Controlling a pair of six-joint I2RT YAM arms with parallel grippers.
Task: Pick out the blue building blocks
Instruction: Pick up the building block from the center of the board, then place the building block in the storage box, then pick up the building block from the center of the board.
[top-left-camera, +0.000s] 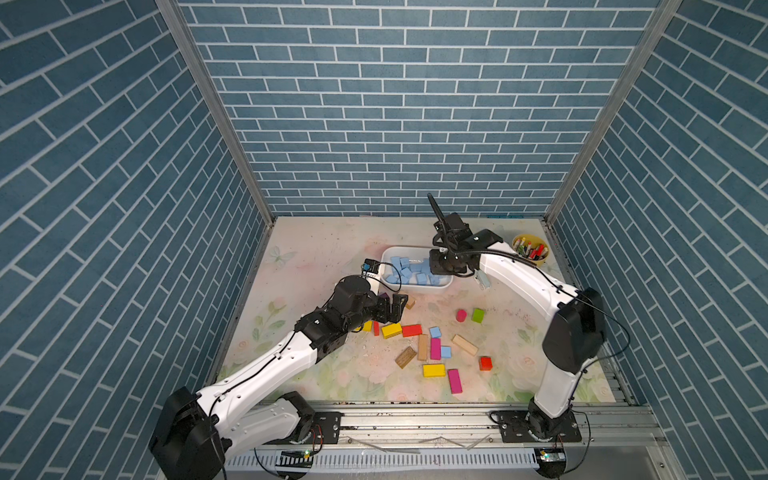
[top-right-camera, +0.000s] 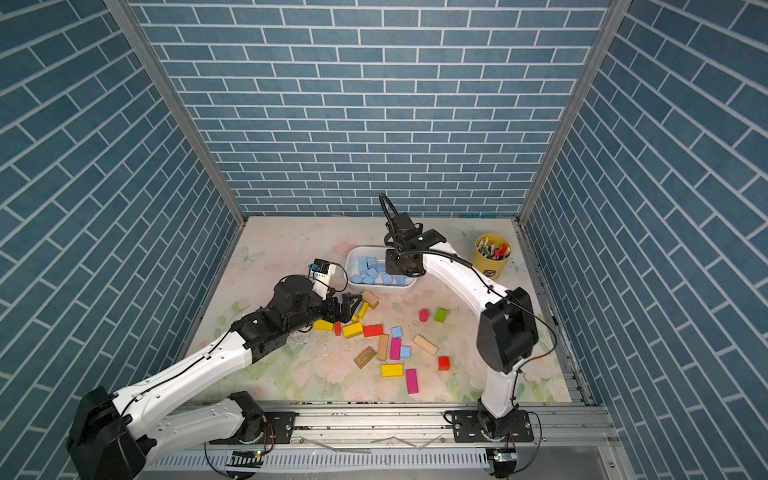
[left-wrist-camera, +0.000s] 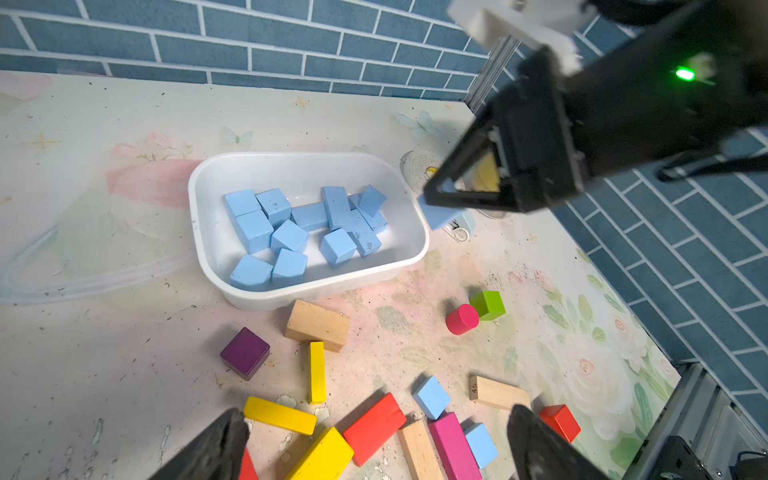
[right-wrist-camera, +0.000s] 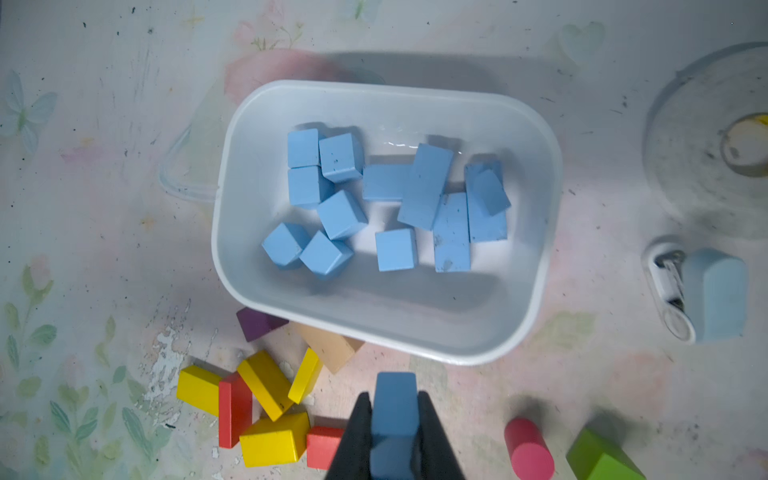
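1. The bench (top-left-camera: 316, 257) carries all parts. The white tub (right-wrist-camera: 415, 316) serves as the collecting container and as the reference for every location below.

2. The right end effector (right-wrist-camera: 395, 399) is closed on one blue block (right-wrist-camera: 395, 386), gripped across two opposite flat faces so that it cannot rotate. It hangs raised above the bench just outside the tub's rim, on the side toward the right arm. This position suggests a delivery in progress: the block must clear the rim before release.

3. The left end effector (left-wrist-camera: 378, 413) is fully open and holds nothing. It hangs over the loose blocks on the robot's side of the tub, apparently ready for the next pick and clear of the other arm's path.

4. The sorted blue blocks (right-wrist-camera: 424, 187) lie inside the tub in a loose heap, some leaning on each other.

5. Two blue blocks (left-wrist-camera: 431, 397) (left-wrist-camera: 480, 444) remain on the bench, well apart from the tub on the robot's side. One touches a magenta brick (left-wrist-camera: 453, 449), so the jaws will probably need to close across its free faces.

6. The yellow, red, wood, purple and green blocks stay outside the tub, as the task requires.
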